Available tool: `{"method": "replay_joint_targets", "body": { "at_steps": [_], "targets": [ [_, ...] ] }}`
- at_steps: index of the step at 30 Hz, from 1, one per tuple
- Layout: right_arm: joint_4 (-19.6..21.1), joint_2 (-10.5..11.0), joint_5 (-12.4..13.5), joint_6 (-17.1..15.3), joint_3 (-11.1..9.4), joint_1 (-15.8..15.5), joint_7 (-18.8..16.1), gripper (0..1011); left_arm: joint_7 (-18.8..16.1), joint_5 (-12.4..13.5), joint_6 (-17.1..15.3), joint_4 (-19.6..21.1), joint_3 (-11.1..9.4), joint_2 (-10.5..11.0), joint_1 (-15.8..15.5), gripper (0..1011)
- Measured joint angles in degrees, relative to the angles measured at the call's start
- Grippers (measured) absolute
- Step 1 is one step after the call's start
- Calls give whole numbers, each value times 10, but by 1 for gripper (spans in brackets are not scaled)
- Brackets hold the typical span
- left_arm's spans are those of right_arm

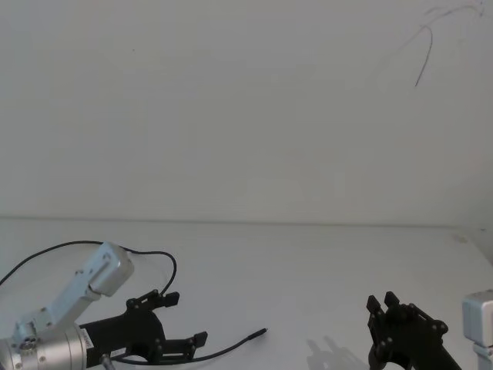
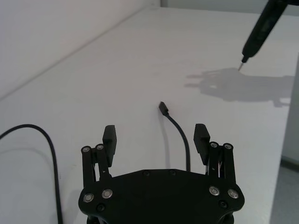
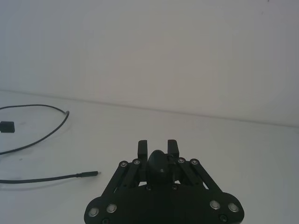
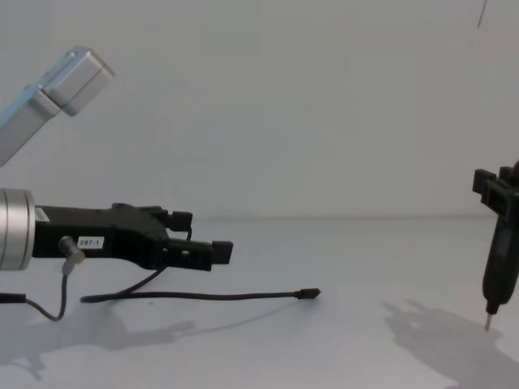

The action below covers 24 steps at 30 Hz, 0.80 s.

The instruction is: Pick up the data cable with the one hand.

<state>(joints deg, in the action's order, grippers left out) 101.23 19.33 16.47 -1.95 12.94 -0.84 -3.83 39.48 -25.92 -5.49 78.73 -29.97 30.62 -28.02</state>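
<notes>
The left end effector is open, its two black fingers spread wide and gripping nothing. It hangs level, just above the white table, with a small white label on its side and a silver wrist behind it.

The data cable lies flat on the table directly under this end effector. In the left wrist view the cord runs through the gap between the spread fingers without touching either one. Its small dark plug rests on the table just beyond the fingertips. The rest of the cord passes back beneath the end effector and curves away in a wide loop behind its wrist.

Well apart from the left end effector, off to its right, the right end effector is closed on a dark pen-shaped tool, whose tip points down near the table.
</notes>
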Motion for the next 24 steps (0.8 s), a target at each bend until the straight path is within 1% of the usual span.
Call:
{"method": "replay_joint_targets", "body": {
  "at_steps": [6,12,16,24],
  "targets": [
    [0,0,0,0,0,0,0,251,21,0,-14,-3,-15,8,-9,1001],
    [0,0,0,0,0,0,0,251,26,0,-21,-5,-22,11,-11,1001],
    [0,0,0,0,0,0,0,251,22,0,-25,-7,-25,11,-12,1001],
    [0,0,0,0,0,0,0,251,-3,6,-31,-11,-28,6,-12,1001]
  ]
}}
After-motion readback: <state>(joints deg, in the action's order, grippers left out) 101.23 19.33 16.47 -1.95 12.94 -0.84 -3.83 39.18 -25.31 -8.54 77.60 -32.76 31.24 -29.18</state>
